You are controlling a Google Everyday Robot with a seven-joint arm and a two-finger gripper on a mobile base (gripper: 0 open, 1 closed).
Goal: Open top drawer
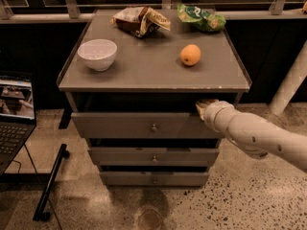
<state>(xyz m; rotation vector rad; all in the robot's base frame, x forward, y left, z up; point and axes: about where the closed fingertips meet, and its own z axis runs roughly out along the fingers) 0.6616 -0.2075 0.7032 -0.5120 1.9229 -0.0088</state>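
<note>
As the top drawer point(125, 125) gapes, the claw point(203, 108) sits at its right rim.

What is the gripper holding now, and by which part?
It cannot be told. The gripper sits at the upper right edge of the wide flat grey top drawer, away from its round metal knob.

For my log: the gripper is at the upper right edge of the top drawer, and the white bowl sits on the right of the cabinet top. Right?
Not quite. The camera view shows the white bowl on the left of the cabinet top, not the right. The gripper is indeed at the upper right edge of the top drawer.
</note>
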